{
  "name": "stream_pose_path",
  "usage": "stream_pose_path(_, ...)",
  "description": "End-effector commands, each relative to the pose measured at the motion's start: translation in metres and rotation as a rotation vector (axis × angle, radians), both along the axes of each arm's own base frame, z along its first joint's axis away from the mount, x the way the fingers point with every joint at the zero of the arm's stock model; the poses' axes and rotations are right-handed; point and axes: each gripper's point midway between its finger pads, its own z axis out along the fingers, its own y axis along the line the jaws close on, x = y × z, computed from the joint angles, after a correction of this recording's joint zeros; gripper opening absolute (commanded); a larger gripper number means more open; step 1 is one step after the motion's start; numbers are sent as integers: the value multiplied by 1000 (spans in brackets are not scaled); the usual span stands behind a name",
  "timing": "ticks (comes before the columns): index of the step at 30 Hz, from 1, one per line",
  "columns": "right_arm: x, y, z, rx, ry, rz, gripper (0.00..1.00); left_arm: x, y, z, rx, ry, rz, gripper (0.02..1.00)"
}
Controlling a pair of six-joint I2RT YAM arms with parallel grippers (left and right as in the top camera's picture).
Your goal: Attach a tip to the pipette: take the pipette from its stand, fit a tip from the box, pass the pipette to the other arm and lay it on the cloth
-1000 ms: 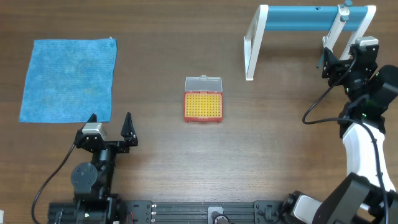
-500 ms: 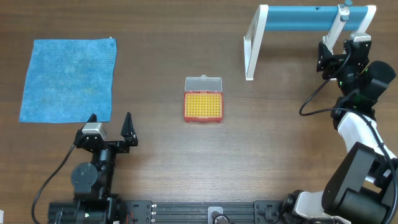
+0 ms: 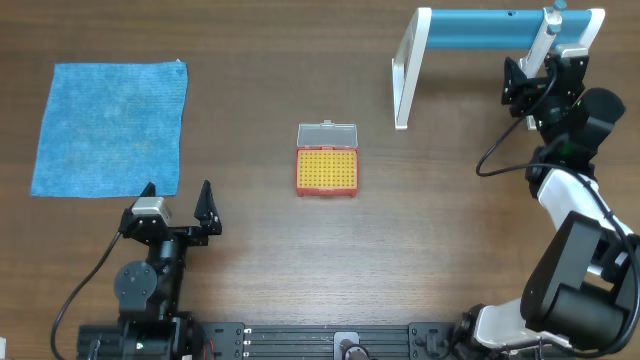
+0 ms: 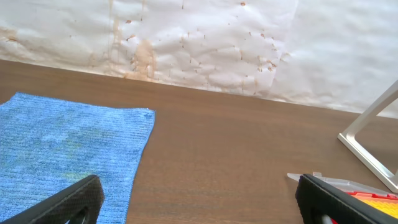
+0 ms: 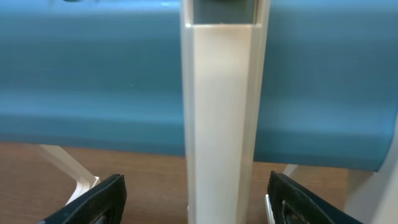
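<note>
Since the earlier frame, the right gripper [image 3: 514, 82] has been brought nearer the white pipette [image 3: 545, 35], which hangs on the blue-barred stand [image 3: 480, 28]. The left gripper [image 4: 199, 208] is held wide beside the blue cloth [image 4: 62, 155]. At the right wrist, what is probably the pipette's body is flanked by spread fingers; it should be centred before closing.

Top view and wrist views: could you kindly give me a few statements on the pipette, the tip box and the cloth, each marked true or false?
1. The tip box sits on the cloth. False: it stands on the bare table, well apart from the cloth.
2. The right gripper is open and straddles the pipette. True.
3. The left gripper holds the pipette. False: it is open and empty.
4. The tip box's lid is open. True.
</note>
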Motion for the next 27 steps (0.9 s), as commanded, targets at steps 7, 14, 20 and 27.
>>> stream_pose_path(7,15,-9,4,6,-11,-30,700,0,0,-1,-4,4,3,996)
stream_pose_path(14,15,-9,4,6,-11,-30,553,0,0,-1,-4,4,3,996)
stream_pose_path(20,15,-8,4,6,-10,-30,364,0,0,-1,-5,4,3,996)
stream_pose_path(27,15,-8,4,6,-10,-30,213,0,0,-1,-5,4,3,998)
